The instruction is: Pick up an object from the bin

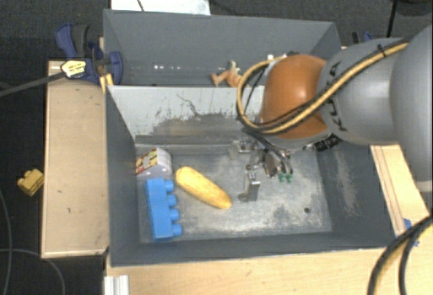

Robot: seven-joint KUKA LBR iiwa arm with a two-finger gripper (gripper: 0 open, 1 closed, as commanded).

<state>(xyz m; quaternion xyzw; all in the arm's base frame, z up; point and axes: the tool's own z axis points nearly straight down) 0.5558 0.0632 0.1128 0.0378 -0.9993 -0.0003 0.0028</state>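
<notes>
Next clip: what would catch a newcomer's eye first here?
The arm's orange wrist cover dominates the right, with the gripper low over the middle of the bin. At the left lie a yellow corn cob and a blue toy brick.

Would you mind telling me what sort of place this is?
Probably a robotics lab's picking test station: a robot arm over a grey metal bin holding a blue building block and a yellow toy corn cob.
</notes>
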